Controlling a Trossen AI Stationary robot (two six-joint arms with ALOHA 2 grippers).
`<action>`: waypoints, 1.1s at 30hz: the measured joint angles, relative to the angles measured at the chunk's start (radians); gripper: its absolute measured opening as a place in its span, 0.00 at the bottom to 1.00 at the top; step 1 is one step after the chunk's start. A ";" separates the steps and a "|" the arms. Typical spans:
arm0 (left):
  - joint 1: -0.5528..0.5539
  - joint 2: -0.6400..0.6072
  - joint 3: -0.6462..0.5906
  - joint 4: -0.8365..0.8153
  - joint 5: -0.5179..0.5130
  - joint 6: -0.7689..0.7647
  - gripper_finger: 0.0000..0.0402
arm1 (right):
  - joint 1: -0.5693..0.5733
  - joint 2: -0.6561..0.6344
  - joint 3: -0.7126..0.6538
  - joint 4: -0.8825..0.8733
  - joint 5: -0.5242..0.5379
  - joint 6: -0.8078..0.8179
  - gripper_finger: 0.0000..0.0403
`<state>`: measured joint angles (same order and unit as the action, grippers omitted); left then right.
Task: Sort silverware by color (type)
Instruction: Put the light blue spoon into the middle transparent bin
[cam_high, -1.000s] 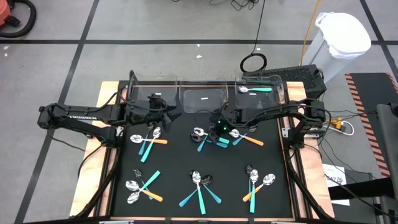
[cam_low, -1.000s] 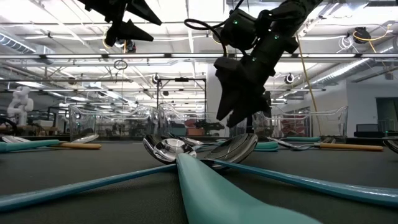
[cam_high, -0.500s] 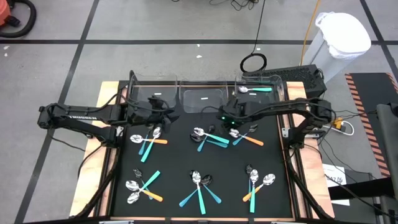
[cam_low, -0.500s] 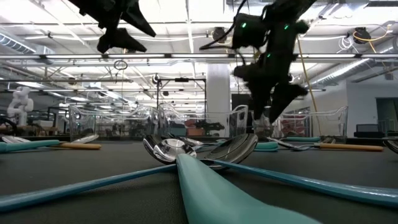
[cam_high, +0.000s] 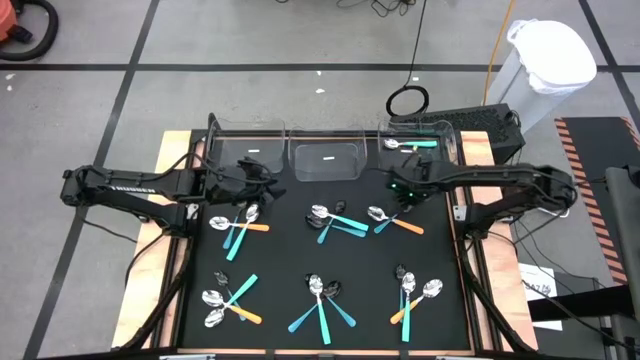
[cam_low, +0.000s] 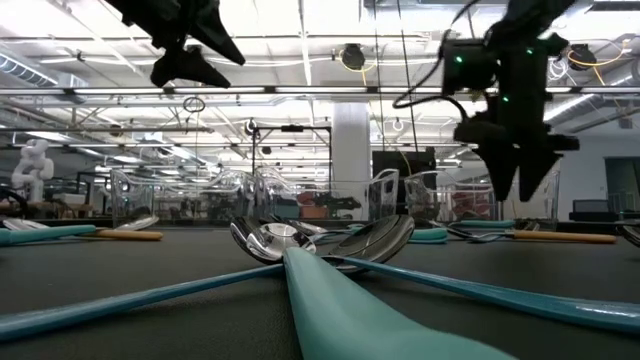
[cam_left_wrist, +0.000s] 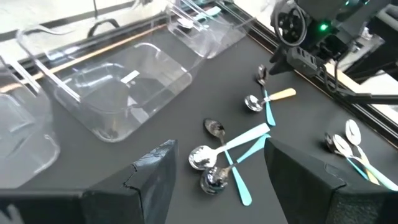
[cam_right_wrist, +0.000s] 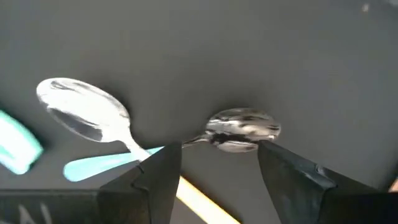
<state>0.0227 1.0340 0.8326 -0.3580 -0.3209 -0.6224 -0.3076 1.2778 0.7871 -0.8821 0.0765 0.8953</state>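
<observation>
The right pincer (cam_right_wrist: 214, 171), open and empty above a small spoon (cam_right_wrist: 239, 130) at the counter's (cam_high: 290, 260) two o'clock, should pinch the light, slippery spoon's thin handle.

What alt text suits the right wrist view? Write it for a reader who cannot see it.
The open right gripper hangs just above a black mat, its fingers either side of a small shiny spoon bowl. Beside that lies a larger silver spoon with an orange handle.
</observation>
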 joint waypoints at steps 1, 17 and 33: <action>0.001 0.000 0.000 0.000 -0.004 0.000 0.60 | -0.007 -0.012 -0.022 0.015 0.002 -0.008 0.52; 0.006 0.000 0.000 0.009 -0.008 -0.001 0.60 | -0.094 -0.020 -0.180 0.217 -0.007 -0.135 0.50; 0.006 0.000 0.000 0.009 -0.008 -0.001 0.60 | -0.119 -0.044 -0.198 0.222 -0.141 -0.156 0.08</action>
<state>0.0284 1.0340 0.8326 -0.3492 -0.3290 -0.6231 -0.4263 1.2338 0.5891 -0.6597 -0.0647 0.7389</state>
